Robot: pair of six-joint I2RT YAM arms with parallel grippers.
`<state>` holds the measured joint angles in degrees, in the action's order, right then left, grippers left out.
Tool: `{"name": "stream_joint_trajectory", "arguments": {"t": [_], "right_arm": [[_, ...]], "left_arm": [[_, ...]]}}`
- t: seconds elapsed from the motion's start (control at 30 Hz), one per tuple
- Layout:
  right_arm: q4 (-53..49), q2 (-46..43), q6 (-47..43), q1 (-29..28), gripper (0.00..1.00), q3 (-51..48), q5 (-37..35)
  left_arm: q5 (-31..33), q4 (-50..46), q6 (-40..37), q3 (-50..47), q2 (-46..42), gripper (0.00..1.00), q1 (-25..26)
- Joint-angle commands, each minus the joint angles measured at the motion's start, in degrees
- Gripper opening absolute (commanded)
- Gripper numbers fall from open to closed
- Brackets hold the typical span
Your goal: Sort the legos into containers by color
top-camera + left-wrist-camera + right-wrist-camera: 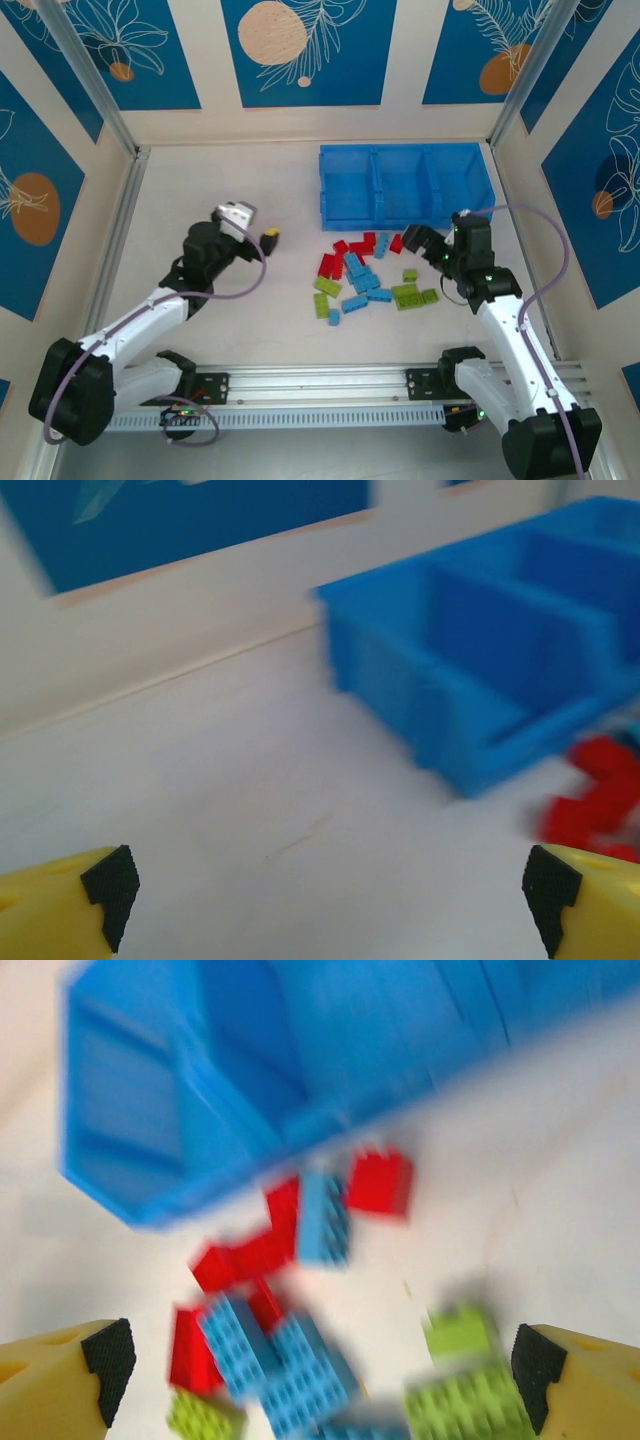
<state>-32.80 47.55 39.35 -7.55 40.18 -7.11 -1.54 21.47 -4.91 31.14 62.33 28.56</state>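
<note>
Containers (400, 217) just behind scattered legos (362, 279)

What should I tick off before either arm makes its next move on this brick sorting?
1. Open, empty left end effector: ok.
2. Open, empty right end effector: ok.
3. Three compartments of the tray free to receive bricks: ok, all look empty.
4. The legos lie on the table in front of the tray: ok.
5. Colours already separated in the pile: not ok; red, blue and green lie mixed.
6. Sharp right wrist view for aiming: not ok, blurred.
</note>
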Motion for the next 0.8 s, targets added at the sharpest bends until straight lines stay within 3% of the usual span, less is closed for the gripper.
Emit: {"name": "stream_joint_trajectory", "arguments": {"t": [0.0,0.23,0.43,0.6,0.77], "right_arm": [[-16.82,-0.76,5.14,-3.0,0.99,-1.17,-0.44],[-15.33,5.31,12.07,-12.42,0.99,-4.95,-4.16],[-15.09,14.82,17.44,-13.36,0.99,-3.02,-9.81],[-20.41,21.42,35.49,-14.19,0.95,-0.6,-11.45],[-15.59,26.14,36.96,-14.2,0.94,-0.54,-11.05]], "left_arm": [[-1.92,-6.97,-4.42,0.35,0.97,1.0,7.04],[-5.01,-1.32,-8.84,-4.27,2.49,1.0,10.46],[-3.57,0.03,-9.25,-4.88,3.96,1.0,10.86],[-3.2,-0.56,-8.97,-4.2,5.48,1.0,10.9],[-3.33,0.07,-8.89,-4.2,6.23,1.0,10.98]]}}
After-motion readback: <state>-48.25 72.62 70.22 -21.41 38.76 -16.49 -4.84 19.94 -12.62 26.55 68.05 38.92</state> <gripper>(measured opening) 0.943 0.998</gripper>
